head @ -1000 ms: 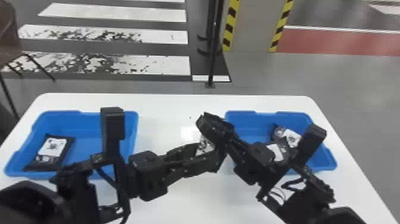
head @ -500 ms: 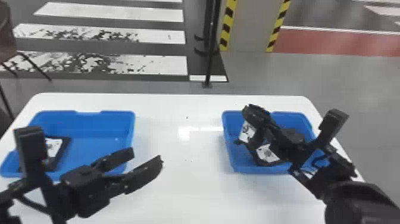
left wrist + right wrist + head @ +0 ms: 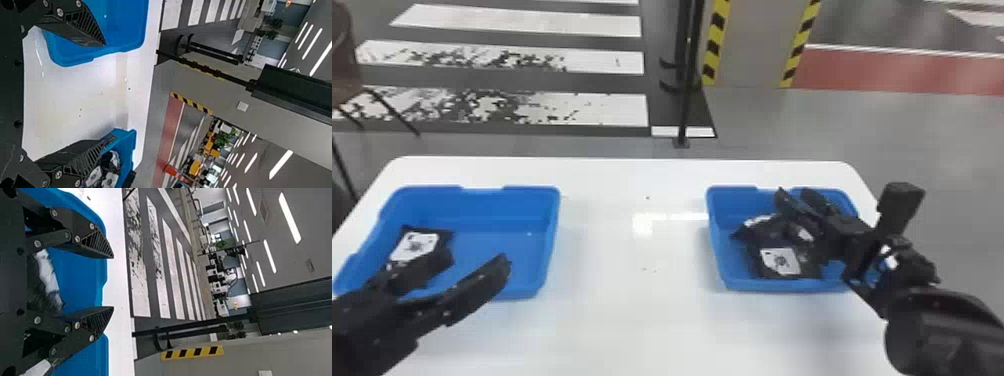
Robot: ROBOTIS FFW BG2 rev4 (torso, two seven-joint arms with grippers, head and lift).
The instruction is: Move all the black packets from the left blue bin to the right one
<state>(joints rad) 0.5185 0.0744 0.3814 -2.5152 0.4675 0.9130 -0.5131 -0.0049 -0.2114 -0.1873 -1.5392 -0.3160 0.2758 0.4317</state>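
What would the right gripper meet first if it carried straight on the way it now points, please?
Probably the far rim of the right blue bin, which lies ahead of the right gripper in the head view; height is hard to judge, so it may pass above instead.

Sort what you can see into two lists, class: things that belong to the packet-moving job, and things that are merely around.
Part of the job:
- left blue bin, black packet inside
- right blue bin, black packets inside
- left gripper and right gripper, jaws apart

Merely around:
- chair
- black post
- pillar
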